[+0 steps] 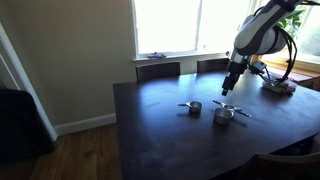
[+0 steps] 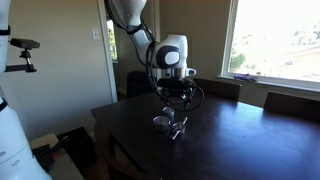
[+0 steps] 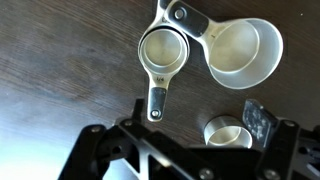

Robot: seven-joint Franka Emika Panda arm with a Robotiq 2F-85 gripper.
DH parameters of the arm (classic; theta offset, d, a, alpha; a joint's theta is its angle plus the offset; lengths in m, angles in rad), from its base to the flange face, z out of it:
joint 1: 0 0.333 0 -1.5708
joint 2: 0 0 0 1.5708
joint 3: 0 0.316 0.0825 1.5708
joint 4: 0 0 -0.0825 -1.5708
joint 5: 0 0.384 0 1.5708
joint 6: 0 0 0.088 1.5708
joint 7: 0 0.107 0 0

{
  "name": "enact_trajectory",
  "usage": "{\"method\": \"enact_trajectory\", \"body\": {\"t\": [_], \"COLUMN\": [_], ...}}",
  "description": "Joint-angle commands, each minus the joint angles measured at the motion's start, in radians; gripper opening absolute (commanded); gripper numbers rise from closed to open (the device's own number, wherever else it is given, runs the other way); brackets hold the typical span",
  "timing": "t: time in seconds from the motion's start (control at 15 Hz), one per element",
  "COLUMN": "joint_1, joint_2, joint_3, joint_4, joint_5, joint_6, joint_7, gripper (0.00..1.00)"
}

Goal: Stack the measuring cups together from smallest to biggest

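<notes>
Robotiq gripper (image 1: 229, 90) with jaws spread wide, holding nothing, poised above dark wooden table (image 1: 160, 135). In wrist view: small measuring cup (image 3: 160, 52) nested in another, handle pointing toward the gripper; large measuring cup (image 3: 245, 55) just beside it; medium measuring cup (image 3: 228, 133) apart, close to one fingertip.

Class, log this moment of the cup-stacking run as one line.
gripper: open, empty, above cups | measuring cups: four, on table, one nested in another, two unstacked | stage: before next pick
</notes>
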Motion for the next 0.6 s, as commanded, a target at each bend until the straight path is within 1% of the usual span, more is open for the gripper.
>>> {"method": "enact_trajectory", "body": {"t": [0.0, 0.27, 0.53], "joint_1": [0.01, 0.012, 0.027], "joint_2": [-0.001, 0.007, 0.038], "joint_3": [-0.01, 0.0, 0.025], "joint_4": [0.001, 0.012, 0.075], "joint_5": [0.007, 0.008, -0.001], "joint_6": [-0.002, 0.006, 0.006], "joint_7": [-0.004, -0.016, -0.042], "gripper": [1.0, 1.0, 1.0]}}
